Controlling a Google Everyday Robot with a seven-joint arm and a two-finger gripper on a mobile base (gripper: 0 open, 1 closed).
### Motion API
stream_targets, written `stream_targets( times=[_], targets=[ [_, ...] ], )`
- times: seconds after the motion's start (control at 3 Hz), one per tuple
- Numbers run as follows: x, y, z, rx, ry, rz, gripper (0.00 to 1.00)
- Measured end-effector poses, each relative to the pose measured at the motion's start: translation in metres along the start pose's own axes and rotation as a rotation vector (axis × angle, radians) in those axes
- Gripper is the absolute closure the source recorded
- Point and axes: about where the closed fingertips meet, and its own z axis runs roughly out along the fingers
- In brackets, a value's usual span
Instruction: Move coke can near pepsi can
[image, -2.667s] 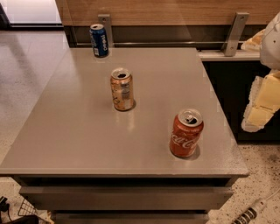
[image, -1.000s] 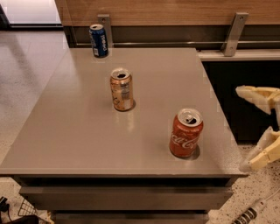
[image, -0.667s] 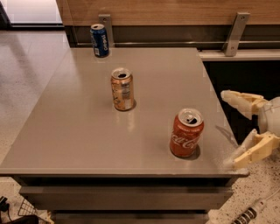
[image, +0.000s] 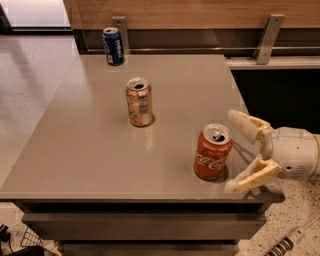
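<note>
Since a second ago your gripper has slid in from the right, fingers spread apart, just beside the coke can near the table's front right corner. You have three cans: one coke, one pepsi can at the far edge, one tan-gold can between.

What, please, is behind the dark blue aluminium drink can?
A grey metal bracket; the blue can covers part of it. The open gripper sits beside the red coke can.
</note>
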Motion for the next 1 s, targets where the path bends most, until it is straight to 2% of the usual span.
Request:
stream_targets(
  times=[0.33, 0.67, 1.0],
  targets=[
    [0.013, -0.003, 0.011, 0.017, -0.044, -0.019, 0.0],
    [0.009, -0.002, 0.022, 0.046, -0.015, -0.071, 0.26],
    [0.009, -0.001, 0.023, 0.039, -0.018, -0.067, 0.49]
  ],
)
